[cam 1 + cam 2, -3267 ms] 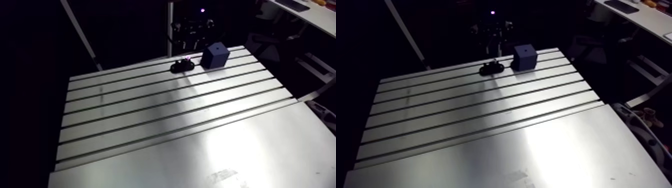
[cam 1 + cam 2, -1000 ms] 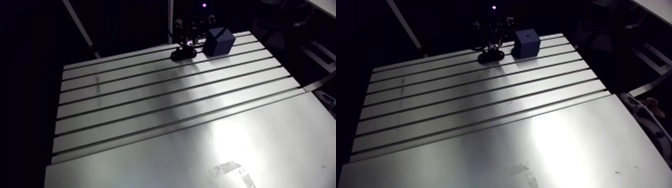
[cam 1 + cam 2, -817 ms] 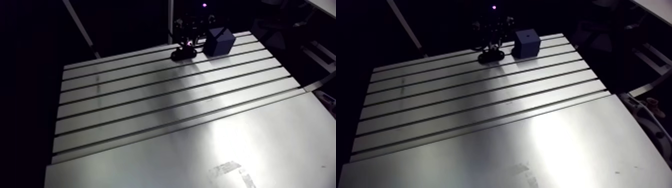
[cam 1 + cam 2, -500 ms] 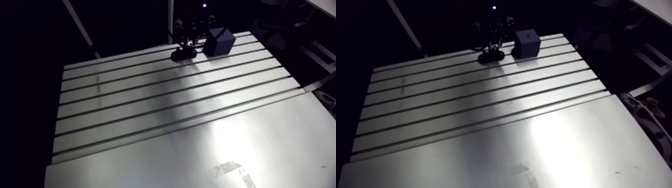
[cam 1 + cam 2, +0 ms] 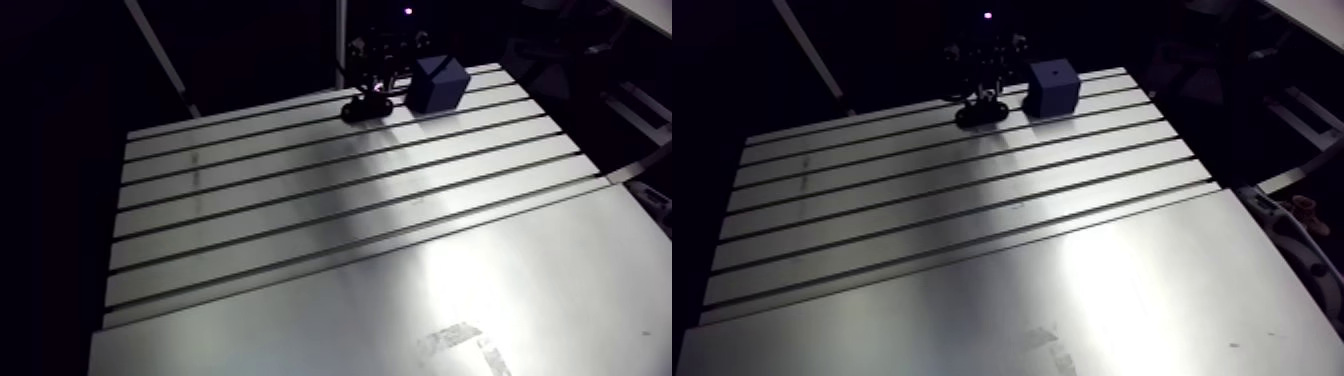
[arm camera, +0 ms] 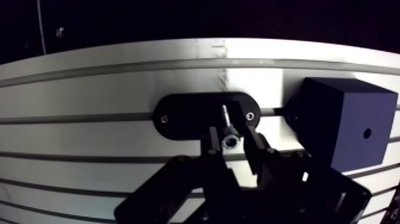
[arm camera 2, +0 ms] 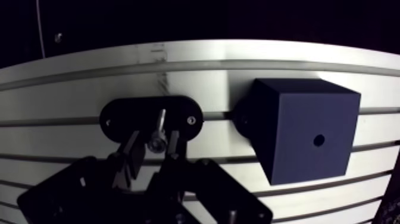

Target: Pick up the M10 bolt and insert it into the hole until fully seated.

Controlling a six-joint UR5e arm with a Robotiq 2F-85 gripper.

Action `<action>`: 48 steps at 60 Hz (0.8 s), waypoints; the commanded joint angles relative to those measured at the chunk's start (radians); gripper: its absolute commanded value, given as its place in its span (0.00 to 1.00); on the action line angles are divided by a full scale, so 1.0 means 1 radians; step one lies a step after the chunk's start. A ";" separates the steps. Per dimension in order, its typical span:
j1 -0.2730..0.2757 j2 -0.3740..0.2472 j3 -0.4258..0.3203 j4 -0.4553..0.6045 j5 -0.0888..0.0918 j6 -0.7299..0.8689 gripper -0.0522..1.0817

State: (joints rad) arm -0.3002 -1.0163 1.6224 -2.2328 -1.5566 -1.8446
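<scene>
The M10 bolt (image 6: pixel 229 138) stands upright in a black oval holder (image 6: pixel 178 116) on the slotted table (image 5: pixel 330 230). My gripper (image 6: pixel 234 141) hangs low over the holder, its fingers (image 6: pixel 256 146) on either side of the bolt head with thin gaps showing, so it is open. Beside the holder sits a dark blue cube (image 6: pixel 345 122) with a small round hole (image 6: pixel 367 133) in its top face. In the arm view, gripper, holder (image 5: pixel 362 108) and cube (image 5: pixel 437 83) are grouped at the table's far edge.
A smooth metal plate (image 5: pixel 450 300) covers the near part of the table. The table's far edge runs just behind the holder and cube. A slanted metal bar (image 5: pixel 160 55) rises beyond the far left corner.
Since the earliest frames the gripper has come down over the holder and around the bolt, and the camera has shifted. Across the latest frames nothing visibly moves.
</scene>
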 commanded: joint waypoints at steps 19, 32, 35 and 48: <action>-0.001 0.000 0.003 0.001 0.000 0.000 0.61; 0.002 0.002 0.003 0.002 0.000 0.000 0.63; 0.003 0.002 0.003 0.002 0.000 0.000 0.64; 0.003 0.002 0.001 0.003 0.002 0.000 0.68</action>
State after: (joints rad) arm -0.2982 -1.0148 1.6246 -2.2308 -1.5562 -1.8447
